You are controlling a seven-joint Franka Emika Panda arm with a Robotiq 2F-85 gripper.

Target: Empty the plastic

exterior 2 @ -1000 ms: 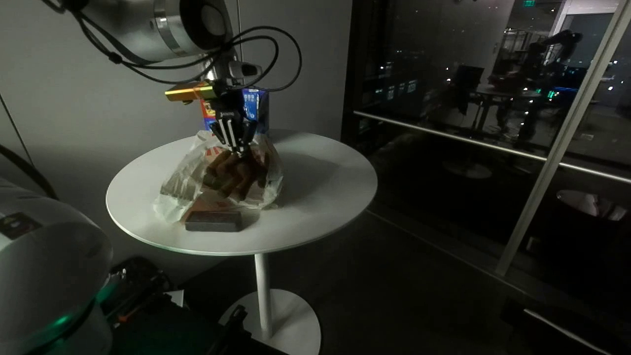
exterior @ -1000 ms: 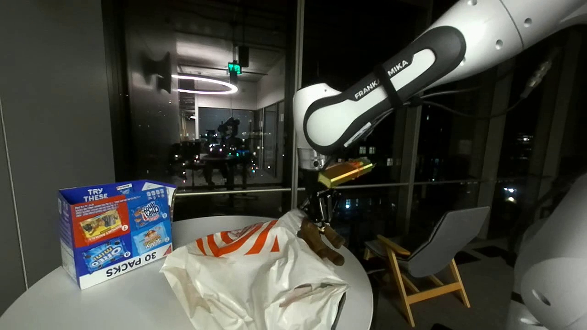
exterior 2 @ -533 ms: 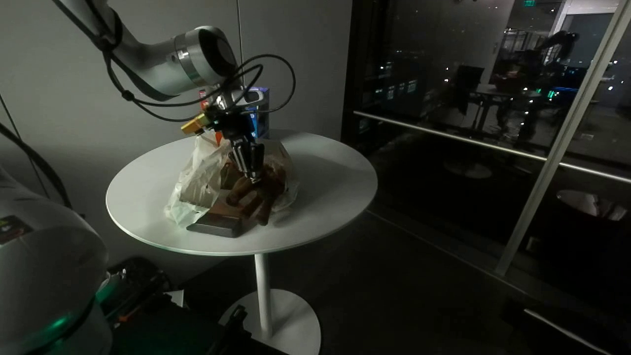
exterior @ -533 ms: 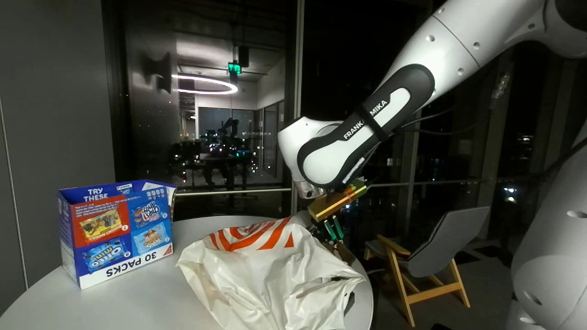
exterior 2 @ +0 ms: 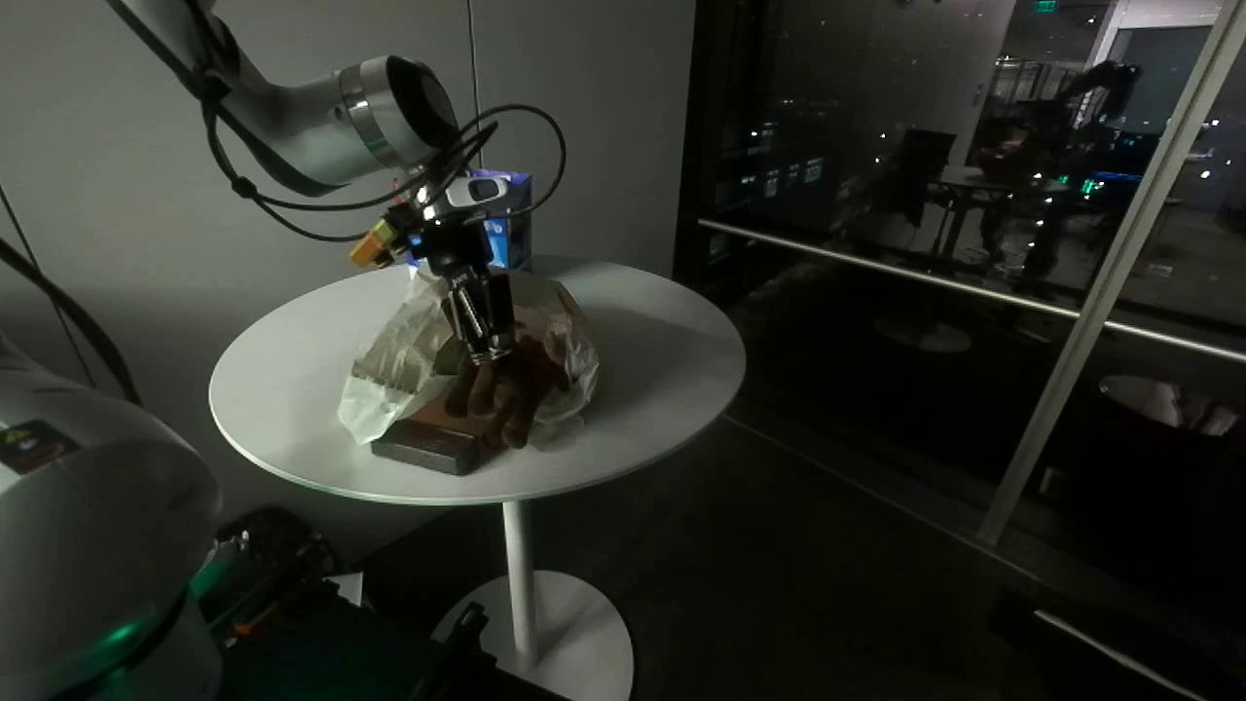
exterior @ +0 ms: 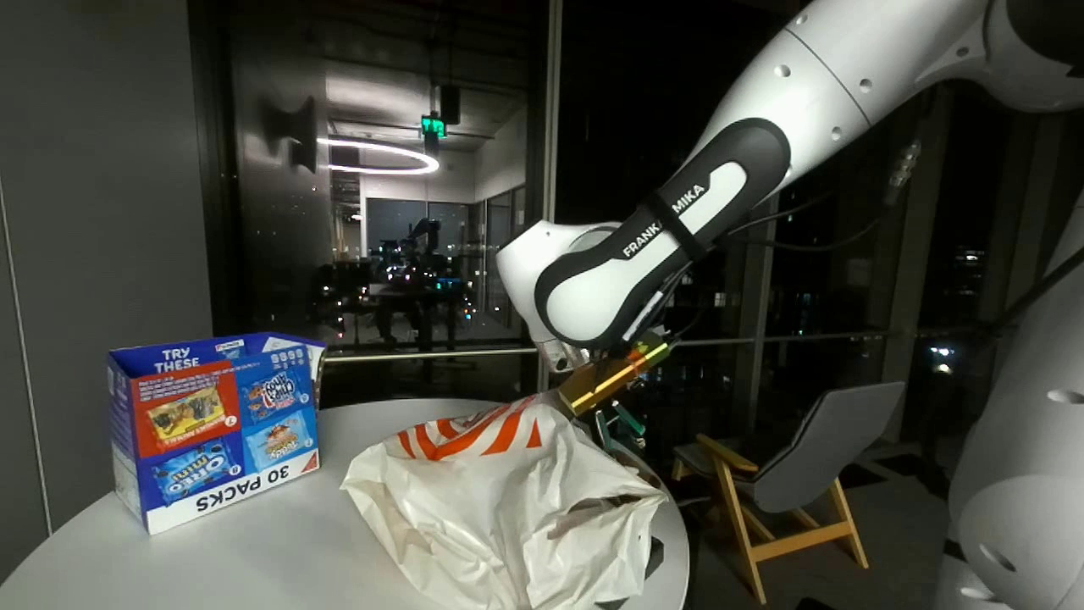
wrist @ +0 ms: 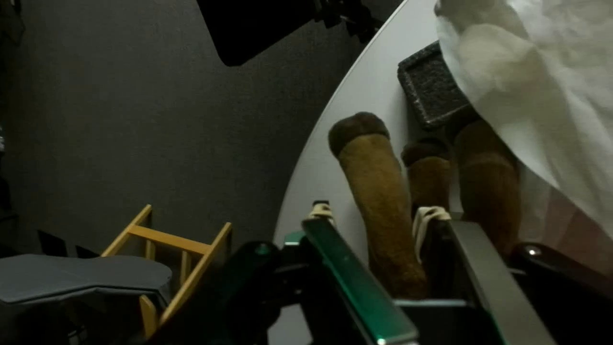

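plastic bag point(exterior: 508, 508): white, creased, slumped, curved orange print | on table point(exterior: 254, 559), at 2 o'clock from claw point(wrist: 375, 212) in wrist view | claw: spread, fuzzy brown limb point(wrist: 371, 167) showing in the gap

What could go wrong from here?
The open fingers flank one plush leg in the wrist view, a gap on one side; closing might let it slip.
The plastic bag lies close by and could snag.
The dark block pokes from the bag near the edge of the table; dragging might drop it.
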